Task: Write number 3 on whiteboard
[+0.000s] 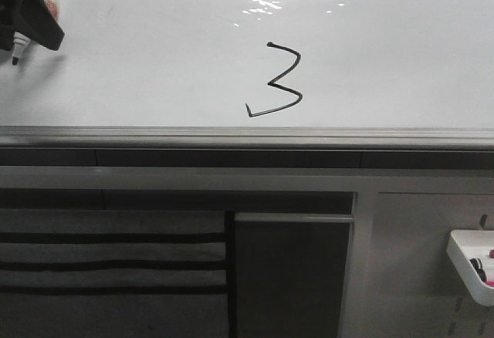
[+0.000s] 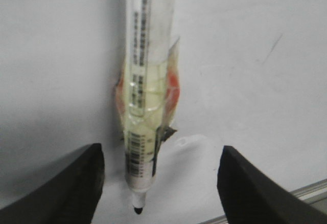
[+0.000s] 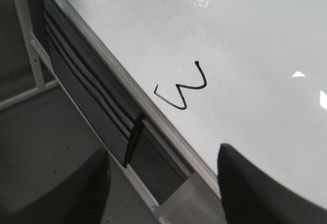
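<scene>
Number 3 reads complete on whiteboard; left tool, open around marker, should retreat straight off-board, avoiding smears; right tool apart, empty.

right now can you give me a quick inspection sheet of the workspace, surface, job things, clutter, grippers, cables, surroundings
surface: whiteboard glossy white, glare at top, silver rail along its lower edge
job's things: number 3 drawn in black, complete, hook at lower left; marker taped, tip off the board
clutter: nothing seen
grippers: left gripper fingers apart, marker between them, not gripped; right gripper open, empty, away from the board
cables: nothing seen
surroundings: white tray on perforated panel at lower right; dark slatted panels below the rail
</scene>
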`<state>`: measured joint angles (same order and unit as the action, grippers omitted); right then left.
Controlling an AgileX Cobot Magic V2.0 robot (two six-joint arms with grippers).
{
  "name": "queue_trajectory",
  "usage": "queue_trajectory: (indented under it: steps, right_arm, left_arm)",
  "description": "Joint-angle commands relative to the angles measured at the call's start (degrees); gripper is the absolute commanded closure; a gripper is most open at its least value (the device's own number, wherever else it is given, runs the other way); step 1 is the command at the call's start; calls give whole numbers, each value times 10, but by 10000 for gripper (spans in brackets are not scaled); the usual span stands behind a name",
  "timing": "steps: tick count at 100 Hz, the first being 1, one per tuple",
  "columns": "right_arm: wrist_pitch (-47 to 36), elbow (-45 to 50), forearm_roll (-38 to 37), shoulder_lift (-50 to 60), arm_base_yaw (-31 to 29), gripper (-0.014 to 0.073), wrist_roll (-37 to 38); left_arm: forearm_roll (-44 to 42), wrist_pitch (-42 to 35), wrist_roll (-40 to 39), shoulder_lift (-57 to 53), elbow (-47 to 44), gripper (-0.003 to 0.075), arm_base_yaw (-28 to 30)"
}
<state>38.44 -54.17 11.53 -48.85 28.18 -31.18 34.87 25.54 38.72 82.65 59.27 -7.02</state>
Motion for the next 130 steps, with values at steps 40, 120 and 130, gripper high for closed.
queue_trajectory:
  steps: [40,120,130]
  right_arm:
    - [30,11,-3,112,-151,657,224]
    - [69,58,-14,153,-166,660,230]
    - [69,58,-14,153,-166,660,230]
  left_arm:
    - [-9,-42,-20,-393,-135,280,3]
    - [-51,-84,-29,-635,-345,364,44]
    - [-49,-108,-29,-703,-373,477,52]
